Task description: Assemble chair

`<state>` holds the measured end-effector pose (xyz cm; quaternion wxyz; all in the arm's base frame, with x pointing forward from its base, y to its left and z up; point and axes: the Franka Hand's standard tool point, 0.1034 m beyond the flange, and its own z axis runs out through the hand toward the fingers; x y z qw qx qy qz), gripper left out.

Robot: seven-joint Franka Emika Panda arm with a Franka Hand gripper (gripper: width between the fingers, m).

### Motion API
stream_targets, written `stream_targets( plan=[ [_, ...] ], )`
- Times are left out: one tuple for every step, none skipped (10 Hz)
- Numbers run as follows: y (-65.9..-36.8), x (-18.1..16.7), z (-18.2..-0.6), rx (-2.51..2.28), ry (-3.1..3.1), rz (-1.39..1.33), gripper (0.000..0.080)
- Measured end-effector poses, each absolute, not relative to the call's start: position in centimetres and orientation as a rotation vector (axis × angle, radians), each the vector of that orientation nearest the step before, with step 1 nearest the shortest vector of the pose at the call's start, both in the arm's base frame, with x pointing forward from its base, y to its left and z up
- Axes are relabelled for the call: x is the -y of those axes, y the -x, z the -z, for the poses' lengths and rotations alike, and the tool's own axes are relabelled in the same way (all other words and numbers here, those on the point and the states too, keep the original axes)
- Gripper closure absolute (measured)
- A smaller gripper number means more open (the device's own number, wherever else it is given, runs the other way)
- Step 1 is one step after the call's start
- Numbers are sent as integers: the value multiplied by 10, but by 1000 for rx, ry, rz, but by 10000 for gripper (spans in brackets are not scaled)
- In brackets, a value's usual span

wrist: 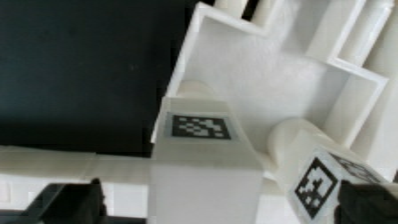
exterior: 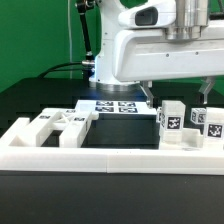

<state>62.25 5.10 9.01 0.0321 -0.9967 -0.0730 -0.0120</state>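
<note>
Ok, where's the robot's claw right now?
The open claw hangs at the exterior view's right, just above the upright chunky white plastic chair blocks behind the long low white barrier wall.

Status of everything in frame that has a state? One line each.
gripper: open, empty, raised over the upright pieces.
upright chair pieces: standing, loose, not gripped.
flat chair pieces: lying flat at the exterior view's left, untouched.
marker board: lying flat, nothing on it.

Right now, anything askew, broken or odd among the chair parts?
Nothing stands out. The chunky matte white plastic chair pieces sit loose along the long low white barrier wall; the claw hangs open above, empty.
</note>
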Motion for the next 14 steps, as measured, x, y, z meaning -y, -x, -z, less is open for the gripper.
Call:
stream_targets(
  plan=[
    [-621, -48, -88, 220, 3070, 33, 150],
    [-621, -47, -87, 217, 3070, 31, 150],
    [-621, -47, -87, 216, 3071, 31, 150],
    [-621, -45, -87, 218, 3072, 33, 150],
    [-622, -43, -86, 225, 3074, 46, 150],
    [-623, -44, -85, 227, 3077, 69, 150],
    [-622, -43, -85, 226, 3077, 68, 283],
    [-622, -43, -85, 225, 3077, 68, 423],
    [-622, -43, -85, 212, 3077, 68, 423],
    [-622, -43, -85, 184, 3078, 68, 509],
    [-622, -43, -85, 184, 3078, 68, 509],
    [-622, -43, -84, 128, 3080, 66, 509],
    [-622, -44, -84, -14, 3080, 61, 509],
    [-622, -45, -84, -182, 3070, 56, 509]
  ],
)
